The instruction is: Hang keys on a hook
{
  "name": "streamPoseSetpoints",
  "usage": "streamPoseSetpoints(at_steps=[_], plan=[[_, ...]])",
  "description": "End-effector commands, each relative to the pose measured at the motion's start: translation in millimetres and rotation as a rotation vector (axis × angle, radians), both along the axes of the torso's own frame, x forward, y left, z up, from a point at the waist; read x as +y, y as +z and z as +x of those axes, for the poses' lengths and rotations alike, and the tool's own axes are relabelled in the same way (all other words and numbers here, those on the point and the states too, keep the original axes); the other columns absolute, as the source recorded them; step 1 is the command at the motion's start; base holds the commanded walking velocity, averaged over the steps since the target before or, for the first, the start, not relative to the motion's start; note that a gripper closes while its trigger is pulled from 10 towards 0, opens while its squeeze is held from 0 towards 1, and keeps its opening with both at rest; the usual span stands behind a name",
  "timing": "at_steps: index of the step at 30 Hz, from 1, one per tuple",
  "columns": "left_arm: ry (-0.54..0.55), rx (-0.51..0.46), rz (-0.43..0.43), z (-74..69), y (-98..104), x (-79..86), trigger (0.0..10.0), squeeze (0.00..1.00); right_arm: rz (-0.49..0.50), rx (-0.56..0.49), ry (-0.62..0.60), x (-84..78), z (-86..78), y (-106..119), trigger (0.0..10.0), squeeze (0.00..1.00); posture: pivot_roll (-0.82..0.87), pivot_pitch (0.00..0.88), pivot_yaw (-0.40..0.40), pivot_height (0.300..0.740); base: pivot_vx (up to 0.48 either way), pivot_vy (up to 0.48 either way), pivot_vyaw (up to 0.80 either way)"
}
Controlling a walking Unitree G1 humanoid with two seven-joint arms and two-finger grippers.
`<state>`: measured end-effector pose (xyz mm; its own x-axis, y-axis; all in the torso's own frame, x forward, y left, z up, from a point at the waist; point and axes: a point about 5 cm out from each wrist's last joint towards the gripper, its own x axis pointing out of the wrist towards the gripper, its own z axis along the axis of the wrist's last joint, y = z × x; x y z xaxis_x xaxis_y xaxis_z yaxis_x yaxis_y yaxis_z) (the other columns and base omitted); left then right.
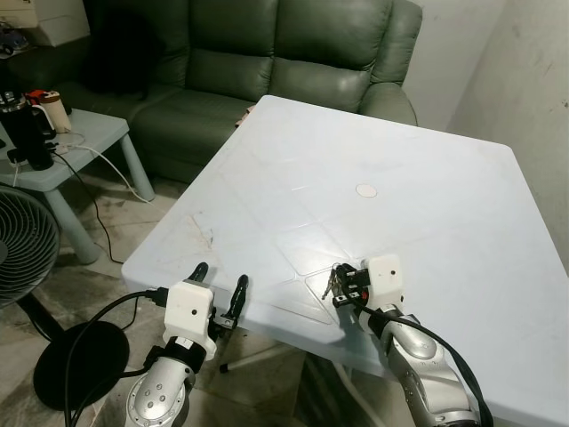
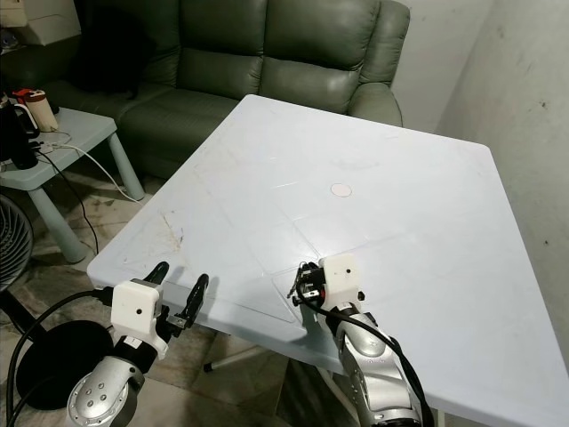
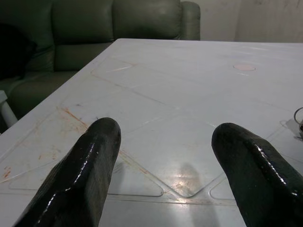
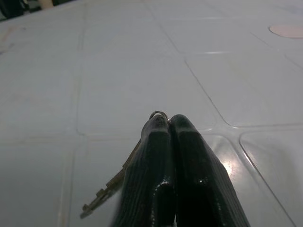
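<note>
The right gripper [image 4: 168,124] is clenched on the keys [image 1: 333,283] over the near edge of the white table [image 1: 427,213], fingers pressed flat together. The hold looks thin — only the ring [image 4: 159,114] peeks out at the very fingertips, and one key dangles free below on the left of the fingers. A swing of the arm could shake that ring loose, I'd say, and no hook is in sight, so there's carrying ahead. The left gripper [image 1: 219,289] sits released at the table's near-left edge, fingers spread, holding nothing.
</note>
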<state>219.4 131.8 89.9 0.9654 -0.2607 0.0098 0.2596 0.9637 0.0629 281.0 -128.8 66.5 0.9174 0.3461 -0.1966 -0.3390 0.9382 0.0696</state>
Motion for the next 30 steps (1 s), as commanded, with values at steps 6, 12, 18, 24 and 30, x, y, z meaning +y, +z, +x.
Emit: streamPoseSetpoints(at_steps=[6,12,18,24,30], plan=[[0.025,-0.009,0.005,1.8,2,3.9,10.0,0.00,0.092,-0.084,-0.012,-3.5,2.8,15,0.0,0.00,-0.03,0.000,-0.062,0.728,0.000,0.000,0.00],[0.115,-0.051,-0.081,11.2,14,14.9,10.0,0.00,0.125,-0.349,0.026,-6.4,5.8,48,10.0,0.00,-0.03,0.000,-0.063,0.728,0.000,0.000,0.00],[0.234,-0.085,-0.181,8.1,19,37.1,10.0,0.00,0.134,-0.365,0.025,-9.4,-4.7,45,10.0,0.00,-0.03,0.000,-0.063,0.728,0.000,0.000,0.00],[0.296,-0.102,-0.178,7.6,21,53.8,10.0,0.00,0.115,-0.362,-0.012,-15.6,-5.2,41,10.0,0.00,-0.03,0.000,-0.063,0.728,0.000,0.000,0.00],[0.348,-0.134,-0.181,16.4,30,70.7,10.0,0.00,0.096,-0.359,-0.069,-20.0,6.1,46,10.0,0.00,-0.03,0.000,-0.064,0.728,0.000,0.000,0.00]])
